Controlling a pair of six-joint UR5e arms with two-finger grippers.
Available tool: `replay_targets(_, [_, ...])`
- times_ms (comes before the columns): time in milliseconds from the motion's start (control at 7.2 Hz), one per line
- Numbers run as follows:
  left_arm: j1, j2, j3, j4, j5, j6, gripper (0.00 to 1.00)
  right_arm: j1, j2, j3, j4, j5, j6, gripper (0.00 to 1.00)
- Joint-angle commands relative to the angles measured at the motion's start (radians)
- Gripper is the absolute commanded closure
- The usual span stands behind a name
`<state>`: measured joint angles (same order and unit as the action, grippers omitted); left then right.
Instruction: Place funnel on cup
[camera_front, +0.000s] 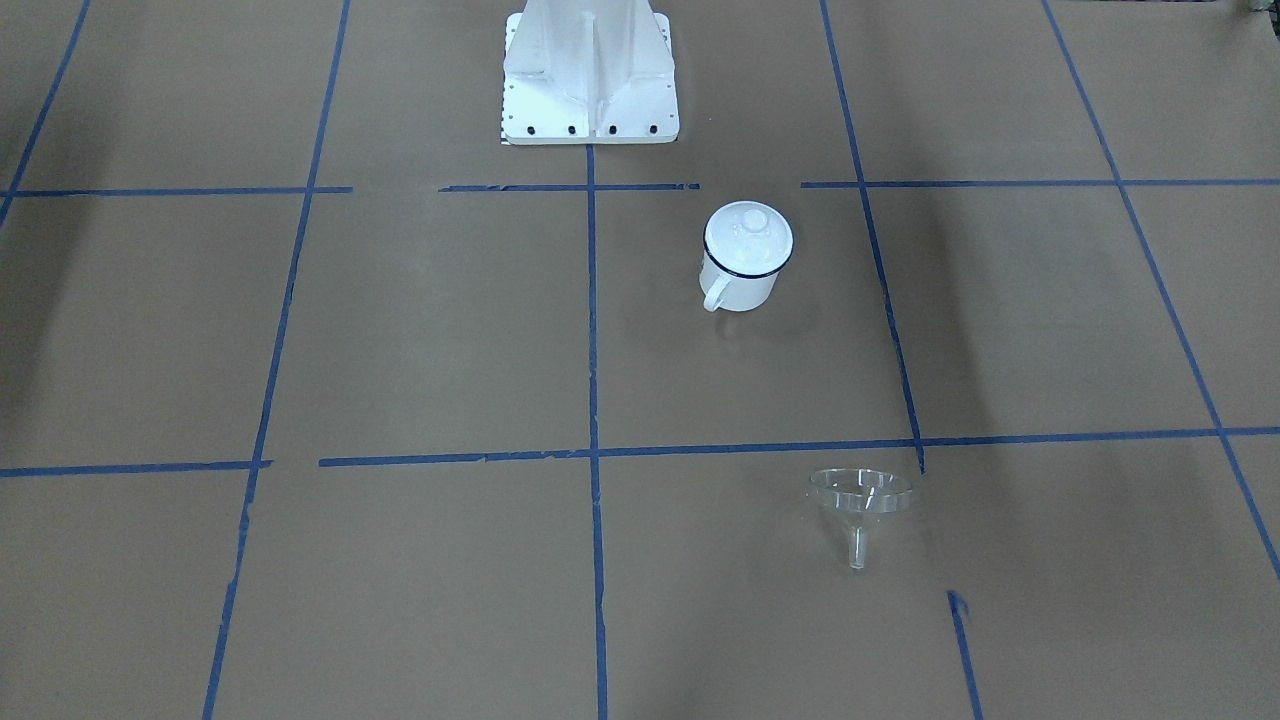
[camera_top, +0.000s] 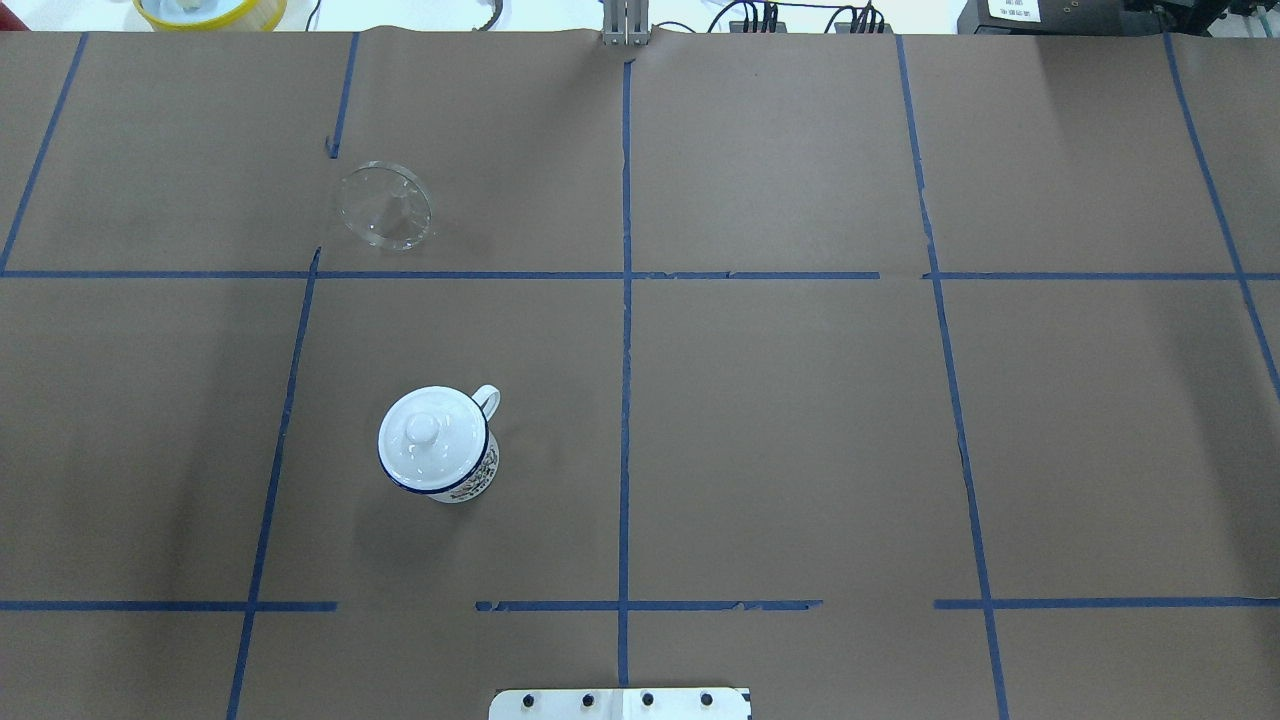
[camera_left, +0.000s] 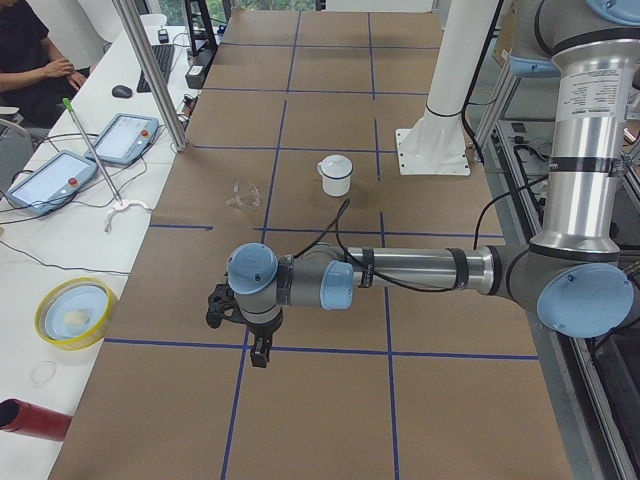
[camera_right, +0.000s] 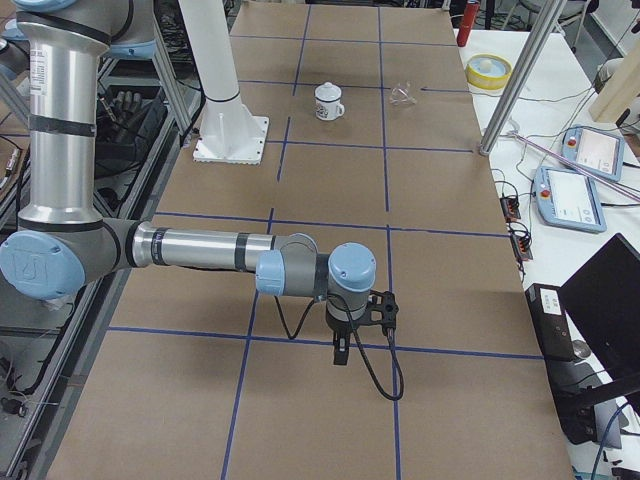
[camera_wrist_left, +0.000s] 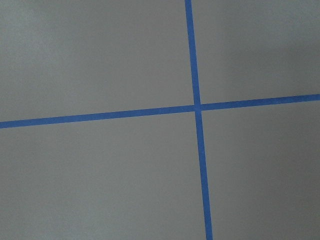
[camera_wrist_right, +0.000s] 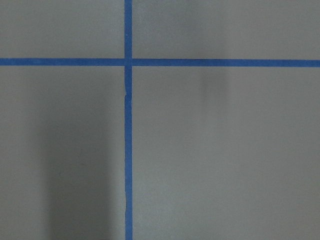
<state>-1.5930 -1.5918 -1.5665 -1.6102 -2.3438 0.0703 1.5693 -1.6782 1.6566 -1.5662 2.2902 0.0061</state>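
The clear funnel (camera_front: 860, 500) lies on the brown paper on the robot's left half, far from the base; it also shows in the overhead view (camera_top: 387, 205). The white cup (camera_front: 745, 270) with a dark blue rim stands upright nearer the base (camera_top: 445, 465), with a round white knobbed lid (camera_top: 430, 438) on top of it. My left gripper (camera_left: 258, 355) hangs over the table's left end, far from both. My right gripper (camera_right: 340, 355) hangs over the right end. Whether either is open or shut I cannot tell. The wrist views show only paper and blue tape.
The white robot base (camera_front: 588, 75) stands at the table's robot-side edge. A yellow bowl (camera_left: 72, 312), tablets (camera_left: 130, 137) and a metal post (camera_left: 150, 75) are along the operators' side. Blue tape lines grid the paper.
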Motion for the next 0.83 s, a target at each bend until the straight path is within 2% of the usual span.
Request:
replay_targets(0, [-0.001, -0.057, -0.079, 0.135, 0.037, -0.01, 0.0, 0.0, 0.0, 0.0, 0.0, 0.0, 0.0, 0.0])
replay_targets(139, [0.001, -0.107, -0.146, 0.251, 0.041, -0.018, 0.0, 0.0, 0.0, 0.0, 0.0, 0.0, 0.0, 0.0])
replay_targets(278, [0.002, -0.122, -0.232, 0.272, 0.078, -0.143, 0.0, 0.0, 0.0, 0.0, 0.0, 0.0, 0.0, 0.0])
replay_targets(417, [0.019, -0.12, -0.322, 0.276, 0.075, -0.273, 0.0, 0.0, 0.0, 0.0, 0.0, 0.0, 0.0, 0.0])
replay_targets(556, [0.071, -0.119, -0.41, 0.291, 0.072, -0.332, 0.0, 0.0, 0.0, 0.0, 0.0, 0.0, 0.0, 0.0])
replay_targets(694, [0.164, -0.12, -0.509, 0.296, 0.07, -0.477, 0.0, 0.0, 0.0, -0.001, 0.0, 0.0, 0.0, 0.0])
